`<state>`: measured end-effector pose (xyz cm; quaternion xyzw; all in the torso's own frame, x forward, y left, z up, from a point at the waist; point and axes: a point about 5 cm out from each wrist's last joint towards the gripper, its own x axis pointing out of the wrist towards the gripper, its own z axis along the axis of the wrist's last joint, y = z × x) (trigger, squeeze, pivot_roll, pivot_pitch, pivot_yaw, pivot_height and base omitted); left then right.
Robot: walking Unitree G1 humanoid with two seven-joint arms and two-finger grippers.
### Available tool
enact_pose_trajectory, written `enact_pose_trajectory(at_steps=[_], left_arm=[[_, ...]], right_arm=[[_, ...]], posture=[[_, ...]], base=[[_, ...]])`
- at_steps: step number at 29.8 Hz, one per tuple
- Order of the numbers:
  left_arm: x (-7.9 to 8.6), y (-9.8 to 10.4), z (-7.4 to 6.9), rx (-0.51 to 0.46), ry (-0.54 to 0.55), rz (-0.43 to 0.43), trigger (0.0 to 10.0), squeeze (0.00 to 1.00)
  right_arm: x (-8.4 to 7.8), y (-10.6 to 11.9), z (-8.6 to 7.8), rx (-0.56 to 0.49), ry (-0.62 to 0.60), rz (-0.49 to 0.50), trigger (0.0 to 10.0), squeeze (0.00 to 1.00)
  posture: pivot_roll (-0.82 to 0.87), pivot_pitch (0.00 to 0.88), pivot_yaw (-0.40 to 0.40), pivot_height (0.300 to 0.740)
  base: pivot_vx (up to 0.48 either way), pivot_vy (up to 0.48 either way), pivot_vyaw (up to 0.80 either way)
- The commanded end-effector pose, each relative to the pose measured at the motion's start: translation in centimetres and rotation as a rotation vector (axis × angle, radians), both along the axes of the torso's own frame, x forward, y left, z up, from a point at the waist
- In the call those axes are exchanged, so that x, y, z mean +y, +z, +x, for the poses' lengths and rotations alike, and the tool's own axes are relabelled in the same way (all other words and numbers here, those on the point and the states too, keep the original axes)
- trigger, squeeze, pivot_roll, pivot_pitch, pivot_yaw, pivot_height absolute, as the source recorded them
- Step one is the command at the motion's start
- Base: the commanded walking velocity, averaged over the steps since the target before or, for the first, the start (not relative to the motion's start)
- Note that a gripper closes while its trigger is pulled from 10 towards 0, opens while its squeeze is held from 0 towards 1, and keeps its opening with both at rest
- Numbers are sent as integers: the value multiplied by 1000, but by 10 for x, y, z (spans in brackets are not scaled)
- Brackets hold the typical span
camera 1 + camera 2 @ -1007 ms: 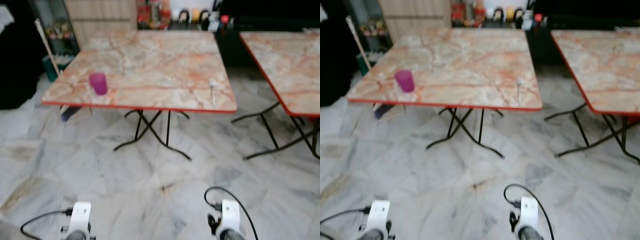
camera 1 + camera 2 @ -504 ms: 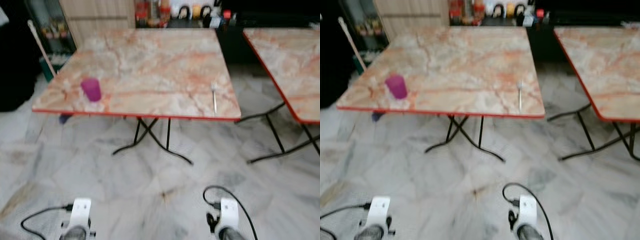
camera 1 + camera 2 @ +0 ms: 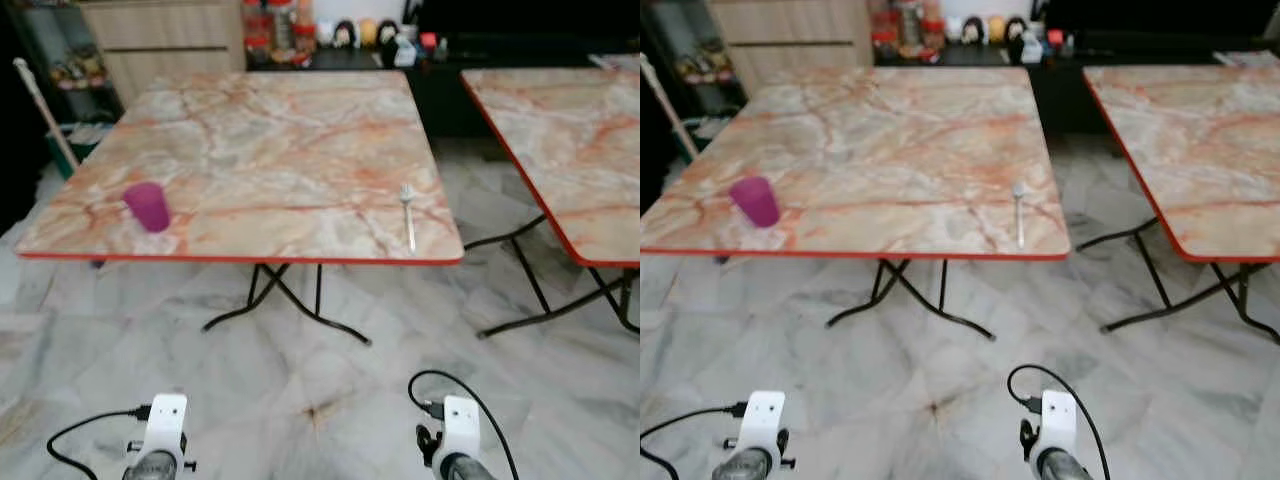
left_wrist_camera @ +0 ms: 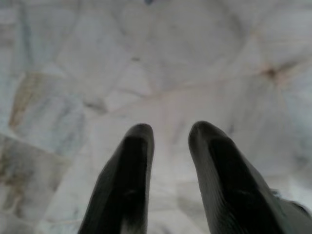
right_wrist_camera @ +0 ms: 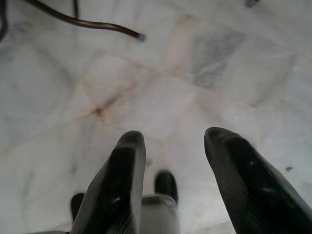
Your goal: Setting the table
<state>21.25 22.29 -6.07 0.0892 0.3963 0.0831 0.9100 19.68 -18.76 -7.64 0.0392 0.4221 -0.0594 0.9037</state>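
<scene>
Both arms hang low, left gripper (image 4: 168,131) and right gripper (image 5: 173,139) seemingly parted over floor (image 5: 219,73).

Two tables ahead of me, side by side.

On the nearer table (image 3: 260,140), a cup (image 3: 147,206) stands near the front left edge and a fork (image 3: 408,215) lies near the front right corner, well apart. A second table (image 3: 560,130) stands to its right, shelves (image 3: 330,35) behind both.

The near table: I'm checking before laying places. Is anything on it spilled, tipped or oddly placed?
Nothing stands out. The purple cup stands upright near the table's front left corner, and the fork lies flat near the front right edge. No spill shows.
</scene>
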Motion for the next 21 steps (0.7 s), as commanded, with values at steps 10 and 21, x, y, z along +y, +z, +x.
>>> enact_pose_trajectory(at_steps=[10, 21], left_arm=[[3, -3, -6, 16, 13, 3, 10000, 0], [3, -2, -5, 15, 15, 1, 10000, 0]], right_arm=[[3, -1, -3, -1, 0, 4, 10000, 0], [3, -1, -3, -3, 9, -1, 10000, 0]], posture=[[15, 110, 9, 740], [15, 114, 10, 740]], base=[[327, 0, 0], [328, 0, 0]])
